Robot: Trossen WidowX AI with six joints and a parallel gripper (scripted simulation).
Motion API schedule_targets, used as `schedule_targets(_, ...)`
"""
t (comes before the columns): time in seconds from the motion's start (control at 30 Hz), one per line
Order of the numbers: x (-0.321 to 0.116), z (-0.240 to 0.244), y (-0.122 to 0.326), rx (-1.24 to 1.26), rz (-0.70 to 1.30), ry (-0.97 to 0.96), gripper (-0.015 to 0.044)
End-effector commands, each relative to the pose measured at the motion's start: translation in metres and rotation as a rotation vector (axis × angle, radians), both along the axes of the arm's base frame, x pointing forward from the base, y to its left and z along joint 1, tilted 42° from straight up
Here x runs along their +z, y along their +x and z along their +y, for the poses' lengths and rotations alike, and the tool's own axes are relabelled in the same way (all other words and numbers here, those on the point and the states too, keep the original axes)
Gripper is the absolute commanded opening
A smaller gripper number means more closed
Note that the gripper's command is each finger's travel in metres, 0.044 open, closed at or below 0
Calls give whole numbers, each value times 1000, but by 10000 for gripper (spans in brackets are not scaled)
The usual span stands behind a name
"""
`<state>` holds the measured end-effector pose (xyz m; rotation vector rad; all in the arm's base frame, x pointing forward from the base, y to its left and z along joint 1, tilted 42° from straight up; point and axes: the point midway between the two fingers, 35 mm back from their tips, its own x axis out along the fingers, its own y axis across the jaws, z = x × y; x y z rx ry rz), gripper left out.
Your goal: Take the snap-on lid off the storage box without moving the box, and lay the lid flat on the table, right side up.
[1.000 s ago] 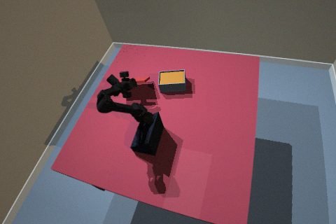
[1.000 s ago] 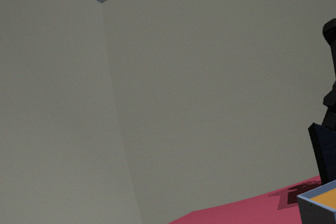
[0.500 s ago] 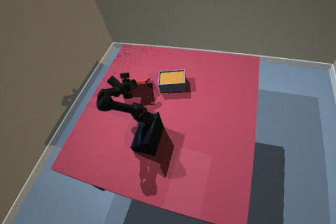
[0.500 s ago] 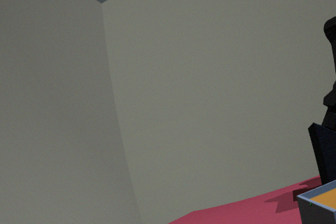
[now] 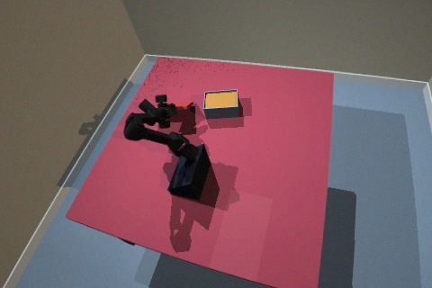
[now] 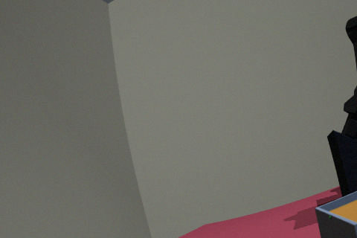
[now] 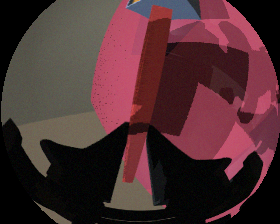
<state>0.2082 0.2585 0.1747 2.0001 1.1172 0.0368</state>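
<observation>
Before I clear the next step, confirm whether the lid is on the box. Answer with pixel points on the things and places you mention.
No, the storage box (image 5: pixel 220 113) (image 6: pixel 336 225) stands uncovered, its orange inside showing.

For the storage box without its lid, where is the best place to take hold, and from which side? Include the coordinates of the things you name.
Probably one upright wall of the box (image 5: pixel 221 113) (image 6: pixel 336 225), pinched from above: the top is open, the rim stands above the orange inside, and the hand (image 7: pixel 138 127) must first release the red lid (image 5: pixel 184 105) (image 7: pixel 150 65).

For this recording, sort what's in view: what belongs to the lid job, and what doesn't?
Part of the job:
- red lid, held in the claw
- open storage box
- pink table, for laying the lid

Just lying about:
- nothing I can make out
</observation>
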Motion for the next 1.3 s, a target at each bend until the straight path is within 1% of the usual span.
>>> schedule_targets(0.0,-2,1,1,-12,-2,2,0)
schedule_targets(1.27,-25,21,-3,-12,0,3,0)
